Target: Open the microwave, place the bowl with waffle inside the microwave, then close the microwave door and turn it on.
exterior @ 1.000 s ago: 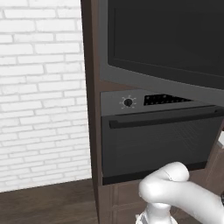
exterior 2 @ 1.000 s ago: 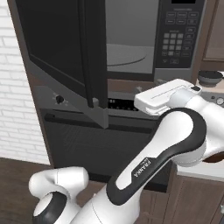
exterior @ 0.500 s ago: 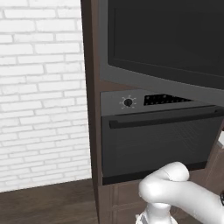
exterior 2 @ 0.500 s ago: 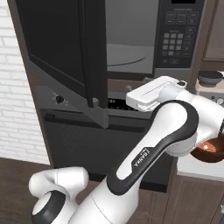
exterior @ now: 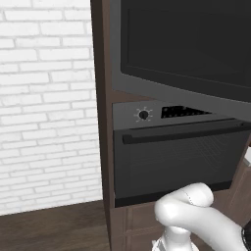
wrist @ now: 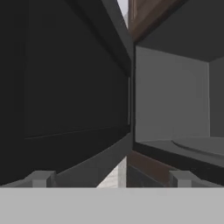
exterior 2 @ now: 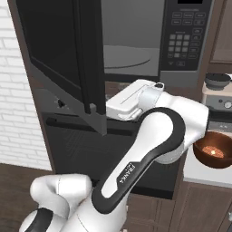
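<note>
The microwave door (exterior 2: pixel 68 59) stands swung out to the left, the microwave (exterior 2: pixel 149 43) cavity open behind it with its turntable bare. The pincer (wrist: pixel 111 178) hangs just at the door's inner edge, fingers spread wide, holding nothing. The bowl with waffle (exterior 2: pixel 213 149) waits on the desk (exterior 2: pixel 204 174) to the right, well apart from the hand. Risk here: the arm must swing across (elbow close to the door), and a brush could knock the door partway shut, or the elbow could clip the bowl off the desk edge
</note>
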